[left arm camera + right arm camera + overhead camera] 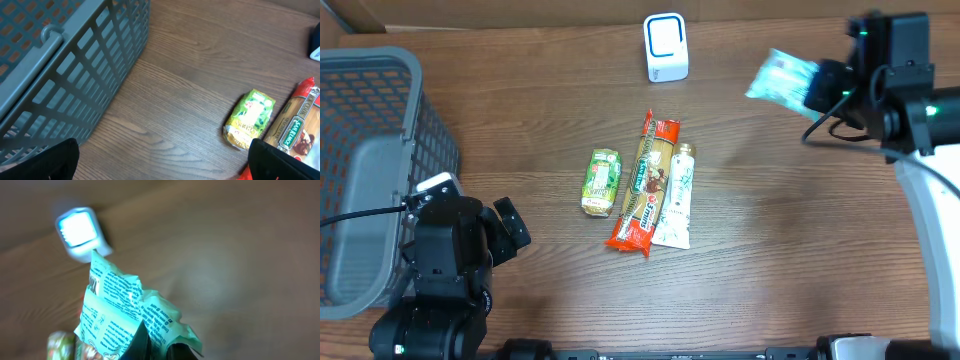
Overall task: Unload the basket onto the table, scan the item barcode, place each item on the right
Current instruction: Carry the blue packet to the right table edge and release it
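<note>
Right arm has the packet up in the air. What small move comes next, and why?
Probably swing the right end effector right and down, setting the pale green packet on the table by the right edge. The packet is gripped and held up off the table, and it hangs off to the scanner's right. I cannot make out a barcode.

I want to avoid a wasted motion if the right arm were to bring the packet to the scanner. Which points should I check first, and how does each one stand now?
1. Grip: right gripper shut on the packet: ok.
2. Packet lifted off the table: ok.
3. Packet in front of the scanner: not ok, it is off to one side.
4. Barcode turned towards the scanner: cannot tell; only small print shows.
5. Way to the scanner free: ok.
6. Other arm: left gripper open, near the basket, out of the way: ok.
</note>
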Controlling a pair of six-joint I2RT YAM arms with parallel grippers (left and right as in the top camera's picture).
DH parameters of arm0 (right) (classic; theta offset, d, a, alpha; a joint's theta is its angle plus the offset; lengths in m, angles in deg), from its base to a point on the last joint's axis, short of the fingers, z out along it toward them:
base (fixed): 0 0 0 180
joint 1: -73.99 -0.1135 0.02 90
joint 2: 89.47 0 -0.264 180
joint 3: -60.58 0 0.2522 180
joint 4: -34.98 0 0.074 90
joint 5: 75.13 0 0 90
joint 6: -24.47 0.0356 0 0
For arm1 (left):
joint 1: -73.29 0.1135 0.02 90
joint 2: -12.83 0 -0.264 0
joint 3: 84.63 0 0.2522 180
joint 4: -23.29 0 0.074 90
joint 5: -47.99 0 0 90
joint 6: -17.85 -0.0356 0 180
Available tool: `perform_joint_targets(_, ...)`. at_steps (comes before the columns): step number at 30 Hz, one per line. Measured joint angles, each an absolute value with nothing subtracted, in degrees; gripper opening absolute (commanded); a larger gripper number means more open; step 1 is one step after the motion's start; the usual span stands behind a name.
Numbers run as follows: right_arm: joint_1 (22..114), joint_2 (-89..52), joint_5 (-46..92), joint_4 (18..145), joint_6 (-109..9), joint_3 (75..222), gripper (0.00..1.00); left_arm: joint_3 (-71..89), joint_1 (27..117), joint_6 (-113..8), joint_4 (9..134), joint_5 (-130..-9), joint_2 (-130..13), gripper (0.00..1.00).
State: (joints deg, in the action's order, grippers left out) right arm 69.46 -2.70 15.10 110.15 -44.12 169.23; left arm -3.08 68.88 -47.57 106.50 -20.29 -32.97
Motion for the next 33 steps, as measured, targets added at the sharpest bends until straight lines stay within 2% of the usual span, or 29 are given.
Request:
perform_joint_targets(8, 84.21, 2.52, 17.44, 96.55, -33.74, 151.26, 0.04, -3.08, 68.88, -47.57, 106.50, -20.27, -32.99, 1.00)
perform_joint_targets(13, 89.13, 5.95, 17.85, 93.41, -29.28, 142.09, 0.04, -3.08, 68.88, -47.57, 106.50, -20.27, -32.99, 1.00)
perform_joint_targets(21, 94.24, 6.19, 17.96, 90.11, -27.40, 138.92, 0.04, -3.08, 68.88, -47.57, 106.50, -20.27, -32.97, 1.00)
perform_joint_targets(30, 94.86, 6.19, 11.75, 86.43, -26.70, 138.92, 0.04, -3.08, 68.88, -47.57, 106.50, -20.29, -32.99, 1.00)
perform_joint_targets(33, 94.86, 6.19, 8.21, 86.39, -26.59, 138.92, 0.11, -3.08, 68.88, -47.57, 106.50, -20.27, -32.99, 1.00)
